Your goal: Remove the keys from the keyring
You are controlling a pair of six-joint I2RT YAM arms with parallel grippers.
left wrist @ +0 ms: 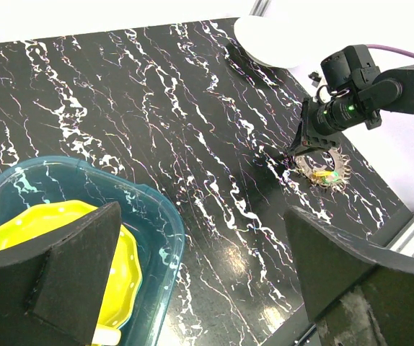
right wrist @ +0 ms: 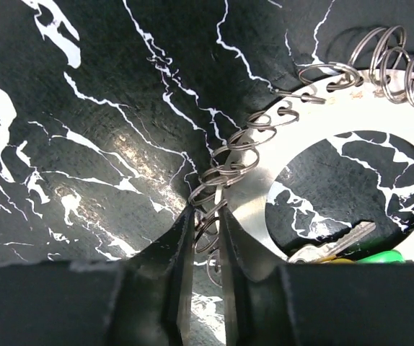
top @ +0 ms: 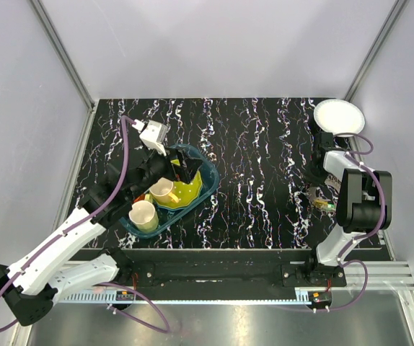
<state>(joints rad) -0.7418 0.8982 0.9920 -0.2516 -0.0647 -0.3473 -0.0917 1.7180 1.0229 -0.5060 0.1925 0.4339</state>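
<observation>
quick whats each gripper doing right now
left gripper: open, holding nothing.
right gripper: closed on the small wire loops of the keyring.

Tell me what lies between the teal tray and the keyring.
Nothing does: only bare black marbled tabletop separates the teal tray from the keyring. The left wrist view shows it plainly, and the top view agrees.

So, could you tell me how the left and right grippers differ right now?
The left gripper is open and holds nothing; the right gripper is pinched shut on the keyring. The left hangs over the teal tray, while the right is down at the table. Both have dark fingers.
</observation>
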